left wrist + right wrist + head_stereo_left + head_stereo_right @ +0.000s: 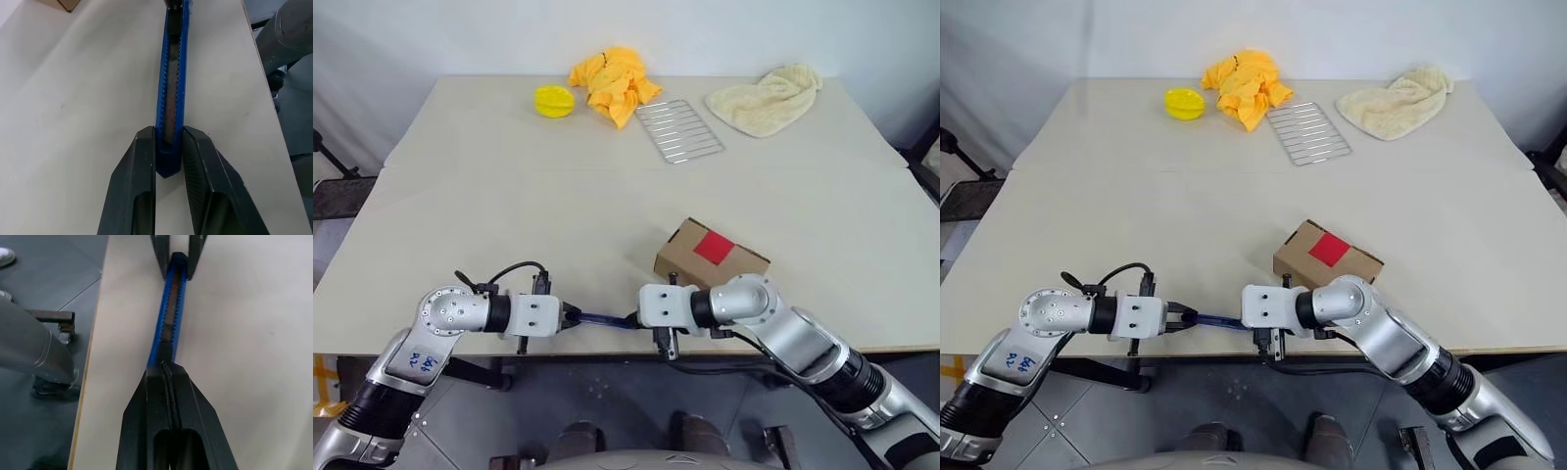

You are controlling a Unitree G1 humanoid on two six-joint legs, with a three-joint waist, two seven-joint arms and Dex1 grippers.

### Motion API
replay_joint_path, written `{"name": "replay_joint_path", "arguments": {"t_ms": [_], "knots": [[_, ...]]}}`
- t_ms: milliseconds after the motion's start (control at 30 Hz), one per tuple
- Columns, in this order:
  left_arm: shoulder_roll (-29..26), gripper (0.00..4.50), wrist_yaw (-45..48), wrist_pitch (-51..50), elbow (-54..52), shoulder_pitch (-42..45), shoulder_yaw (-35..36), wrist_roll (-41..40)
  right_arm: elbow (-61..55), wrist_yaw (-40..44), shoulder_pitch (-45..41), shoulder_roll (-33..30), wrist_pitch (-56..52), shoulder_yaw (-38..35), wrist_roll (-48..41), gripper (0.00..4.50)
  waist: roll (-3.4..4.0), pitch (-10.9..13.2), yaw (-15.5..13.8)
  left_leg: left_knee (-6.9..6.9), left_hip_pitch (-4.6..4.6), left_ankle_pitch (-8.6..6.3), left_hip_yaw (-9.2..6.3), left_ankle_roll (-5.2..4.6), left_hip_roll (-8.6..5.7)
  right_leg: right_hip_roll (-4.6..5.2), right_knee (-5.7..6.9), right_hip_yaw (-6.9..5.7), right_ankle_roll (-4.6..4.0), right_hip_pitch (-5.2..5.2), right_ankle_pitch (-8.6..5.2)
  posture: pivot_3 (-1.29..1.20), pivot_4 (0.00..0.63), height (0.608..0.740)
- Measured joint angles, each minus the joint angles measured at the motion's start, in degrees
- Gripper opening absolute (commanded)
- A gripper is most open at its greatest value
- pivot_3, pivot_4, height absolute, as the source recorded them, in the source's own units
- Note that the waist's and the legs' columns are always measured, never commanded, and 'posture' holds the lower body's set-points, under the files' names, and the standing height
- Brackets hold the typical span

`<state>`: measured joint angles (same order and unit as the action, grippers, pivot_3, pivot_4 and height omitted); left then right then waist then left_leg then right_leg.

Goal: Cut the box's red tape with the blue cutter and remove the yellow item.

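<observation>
Table (509, 196) edge: blue cutter (607, 319) parallel.

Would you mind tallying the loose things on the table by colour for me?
Yellow: 2, the disc and the crumpled cloth
Cream: 1, the towel
Silver: 1, the wire rack
Brown: 1, the box
Blue: 1, the cutter
Total: 6

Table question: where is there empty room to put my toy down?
The widest bare stretch of the table runs across the middle, between the box and the far row. The left side is bare too. It is crowded along the far edge: yellow disc, orange cloth, wire rack, cream towel. The near edge is busy: both grippers hold the blue cutter.
</observation>
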<state>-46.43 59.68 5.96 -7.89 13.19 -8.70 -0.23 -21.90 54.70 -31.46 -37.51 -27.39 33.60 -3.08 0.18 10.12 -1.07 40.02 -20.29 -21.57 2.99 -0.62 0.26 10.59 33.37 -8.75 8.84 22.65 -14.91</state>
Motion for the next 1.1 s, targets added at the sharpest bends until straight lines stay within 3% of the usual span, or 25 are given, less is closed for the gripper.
{"name": "replay_joint_path", "arguments": {"t_ms": [667,1100], "knots": [[-0.89,0.78,0.25,0.29,0.09,1.0,-1.14,0.01,4.56,1.69,1.37,4.58,5.83,-0.45,3.37,0.03,0.03,-0.01,-0.02,0.0,0.06,0.0,0.0,0.0,0.01,0.0,0.04,0.01,-0.01,-0.04,0.0,0.0,0.15,0.74],[-1.08,0.78,0.97,2.91,1.63,2.34,-2.09,0.75,1.51,5.75,2.26,-0.43,5.12,-3.66,3.21,0.03,0.04,-0.01,-0.14,0.0,0.06,-0.02,0.01,0.0,0.01,-0.01,0.03,-0.01,-0.01,-0.04,-0.01,0.0,0.15,0.74]]}}
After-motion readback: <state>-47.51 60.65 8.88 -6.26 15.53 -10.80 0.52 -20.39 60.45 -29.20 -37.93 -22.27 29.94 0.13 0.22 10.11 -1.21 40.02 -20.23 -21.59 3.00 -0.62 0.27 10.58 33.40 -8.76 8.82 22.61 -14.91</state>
